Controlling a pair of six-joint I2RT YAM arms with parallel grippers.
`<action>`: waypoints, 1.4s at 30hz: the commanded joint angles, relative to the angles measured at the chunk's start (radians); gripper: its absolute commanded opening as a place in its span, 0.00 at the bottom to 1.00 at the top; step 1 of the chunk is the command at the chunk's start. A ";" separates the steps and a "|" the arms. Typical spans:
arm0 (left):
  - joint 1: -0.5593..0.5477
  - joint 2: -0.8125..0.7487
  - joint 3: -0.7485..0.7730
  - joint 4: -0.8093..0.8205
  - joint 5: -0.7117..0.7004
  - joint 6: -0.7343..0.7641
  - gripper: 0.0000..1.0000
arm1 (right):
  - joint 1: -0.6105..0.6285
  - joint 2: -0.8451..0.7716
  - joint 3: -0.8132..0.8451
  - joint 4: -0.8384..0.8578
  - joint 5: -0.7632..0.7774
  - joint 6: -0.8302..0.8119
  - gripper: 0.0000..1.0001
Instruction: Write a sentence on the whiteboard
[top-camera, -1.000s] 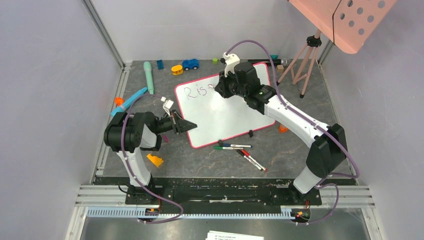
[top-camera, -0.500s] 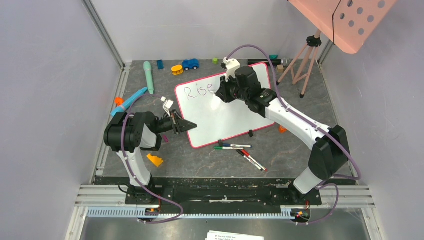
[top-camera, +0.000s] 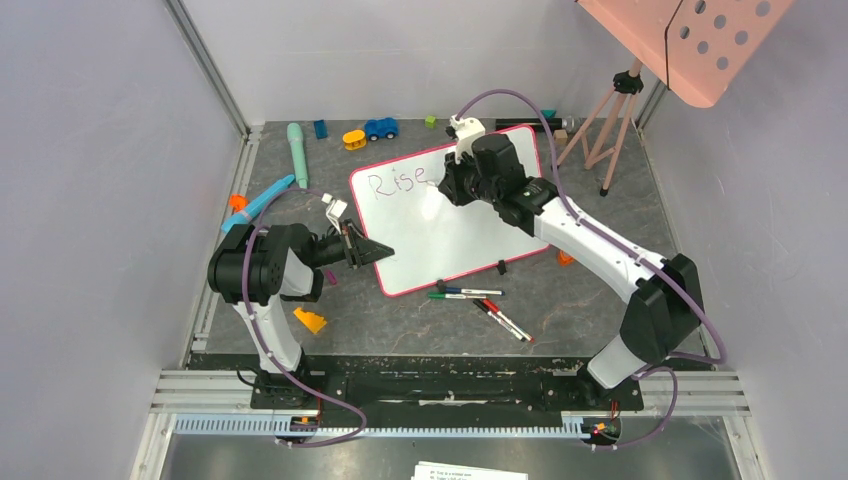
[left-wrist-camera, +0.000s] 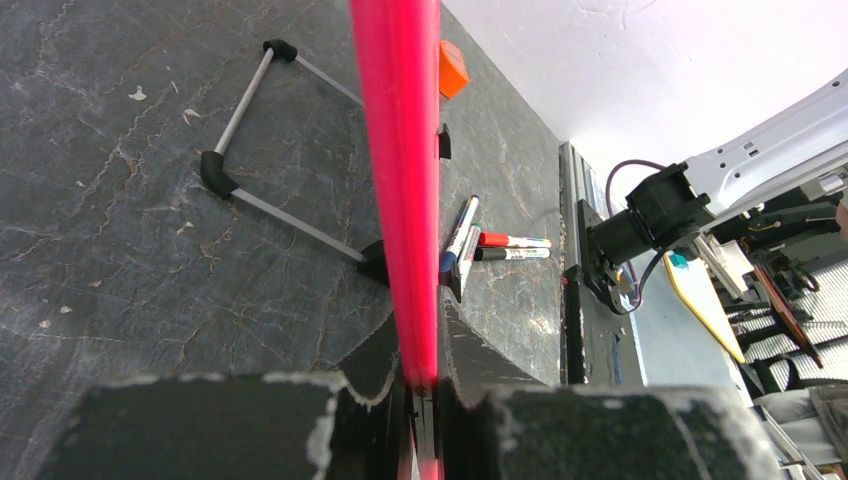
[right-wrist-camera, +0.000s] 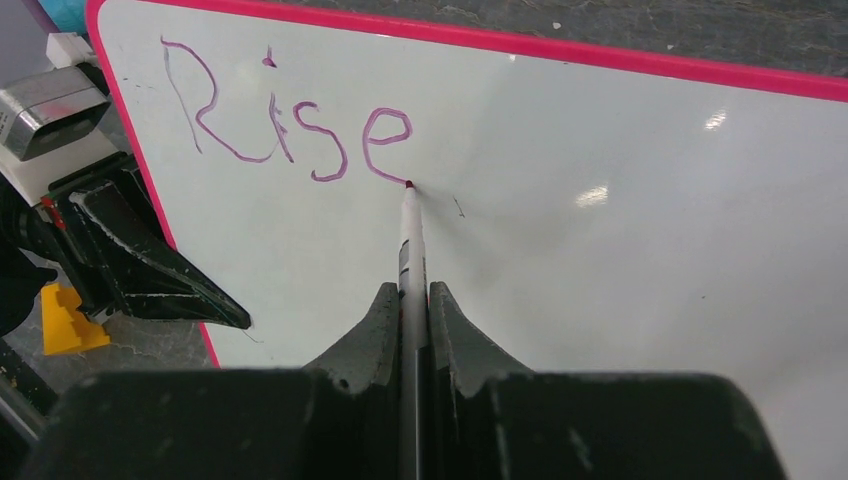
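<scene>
With the marker (right-wrist-camera: 411, 250) clamped in the right jaws, lift off after "Rise" (right-wrist-camera: 290, 130), leave 1 clear gap, left jaws pinching the whiteboard (right-wrist-camera: 620, 260) steady.

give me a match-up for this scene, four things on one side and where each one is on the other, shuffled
Things:
1 whiteboard
2 marker in use
3 loose markers
4 blue toy car

Places:
A far end of the table, beyond the board
B rim pinched in the left jaws
C on the table beside the board's near edge
D in the right jaws, tip at the end of "Rise"

Pairs: 1-B, 2-D, 3-C, 4-A
</scene>
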 joint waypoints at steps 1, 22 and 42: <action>-0.027 0.010 -0.007 0.059 0.066 0.101 0.02 | -0.008 -0.016 -0.002 -0.023 0.096 -0.027 0.00; -0.027 -0.005 -0.024 0.059 0.043 0.116 0.02 | -0.015 -0.148 -0.060 0.082 0.008 -0.077 0.00; -0.027 0.036 0.017 0.059 0.081 0.085 0.06 | -0.026 -0.184 -0.139 0.088 -0.001 -0.086 0.00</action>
